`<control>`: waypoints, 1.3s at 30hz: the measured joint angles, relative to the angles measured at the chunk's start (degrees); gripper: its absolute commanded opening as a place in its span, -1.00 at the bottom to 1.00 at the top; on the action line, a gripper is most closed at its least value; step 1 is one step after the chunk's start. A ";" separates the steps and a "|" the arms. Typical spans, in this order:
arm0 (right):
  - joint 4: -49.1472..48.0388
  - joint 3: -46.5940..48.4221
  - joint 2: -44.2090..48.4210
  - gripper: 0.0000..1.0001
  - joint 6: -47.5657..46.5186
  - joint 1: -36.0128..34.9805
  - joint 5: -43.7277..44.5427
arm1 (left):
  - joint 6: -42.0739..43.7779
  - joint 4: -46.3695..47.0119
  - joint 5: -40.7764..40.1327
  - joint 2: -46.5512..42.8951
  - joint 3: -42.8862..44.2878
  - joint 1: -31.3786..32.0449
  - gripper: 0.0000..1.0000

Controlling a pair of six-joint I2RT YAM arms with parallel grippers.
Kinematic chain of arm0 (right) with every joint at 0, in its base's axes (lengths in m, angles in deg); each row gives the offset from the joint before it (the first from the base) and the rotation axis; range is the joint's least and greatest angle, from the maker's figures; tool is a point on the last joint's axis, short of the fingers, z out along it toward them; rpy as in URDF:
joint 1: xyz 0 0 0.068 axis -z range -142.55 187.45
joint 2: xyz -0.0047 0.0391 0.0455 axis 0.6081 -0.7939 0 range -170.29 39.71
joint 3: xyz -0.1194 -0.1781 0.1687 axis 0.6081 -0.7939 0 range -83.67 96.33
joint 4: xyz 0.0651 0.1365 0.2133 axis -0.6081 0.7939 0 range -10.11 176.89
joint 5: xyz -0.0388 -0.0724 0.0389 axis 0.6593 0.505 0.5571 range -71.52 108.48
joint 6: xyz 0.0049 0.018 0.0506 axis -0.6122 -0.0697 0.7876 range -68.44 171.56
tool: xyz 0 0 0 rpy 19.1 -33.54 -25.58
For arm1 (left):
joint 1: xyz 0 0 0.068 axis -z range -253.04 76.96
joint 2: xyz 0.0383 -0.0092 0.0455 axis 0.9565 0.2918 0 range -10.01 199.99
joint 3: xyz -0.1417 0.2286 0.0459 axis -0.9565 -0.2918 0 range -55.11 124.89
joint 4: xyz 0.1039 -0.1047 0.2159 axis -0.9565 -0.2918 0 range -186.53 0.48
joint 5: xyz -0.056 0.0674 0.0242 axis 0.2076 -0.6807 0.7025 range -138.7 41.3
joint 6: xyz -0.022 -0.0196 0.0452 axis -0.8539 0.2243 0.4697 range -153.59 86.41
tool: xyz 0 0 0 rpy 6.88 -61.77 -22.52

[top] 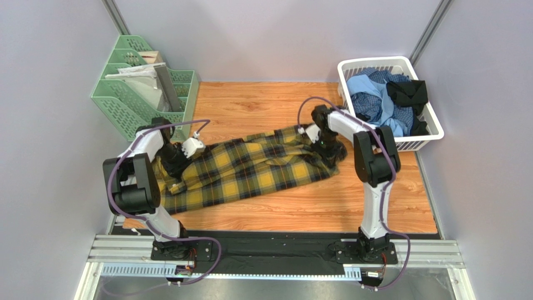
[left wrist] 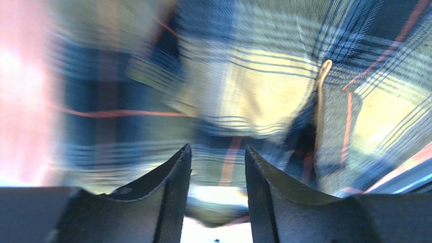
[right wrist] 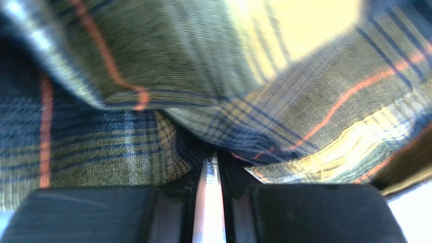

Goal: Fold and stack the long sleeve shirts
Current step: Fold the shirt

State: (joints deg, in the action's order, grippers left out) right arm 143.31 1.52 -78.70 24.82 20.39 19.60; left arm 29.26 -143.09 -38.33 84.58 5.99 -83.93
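A mustard-yellow and black plaid shirt (top: 250, 165) lies spread across the wooden table (top: 325, 200), stretched from left to right. My left gripper (top: 177, 167) is at its left end. In the left wrist view the fingers (left wrist: 175, 177) stand a little apart, with a fold of the plaid cloth (left wrist: 223, 202) filling the gap between them; the view is blurred. My right gripper (top: 329, 150) is at the shirt's bunched right end. In the right wrist view its jaws are nearly together and pinch the plaid cloth (right wrist: 203, 147) at the tips.
A white laundry basket (top: 431, 134) at the back right holds light blue, blue-checked and black shirts (top: 375, 94). A green file rack (top: 125, 100) with papers stands at the back left, close behind the left arm. Grey walls enclose the table.
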 measured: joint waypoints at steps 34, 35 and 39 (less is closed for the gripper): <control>-6.88 16.55 0.74 -0.44 5.11 2.78 -16.96 | -7.39 -5.44 -10.86 5.70 -1.90 38.95 -0.43; -6.49 17.03 0.07 -0.44 5.14 2.93 -17.05 | -9.05 -6.93 -9.77 7.58 0.24 41.09 -0.45; -5.92 20.06 -2.43 -0.45 5.35 3.28 -17.18 | -16.59 -9.94 -5.62 14.49 9.46 49.79 -0.45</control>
State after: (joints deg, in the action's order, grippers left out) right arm 137.39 21.58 -81.12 30.18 23.67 2.42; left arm 12.67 -153.03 -43.95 99.07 15.46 -34.14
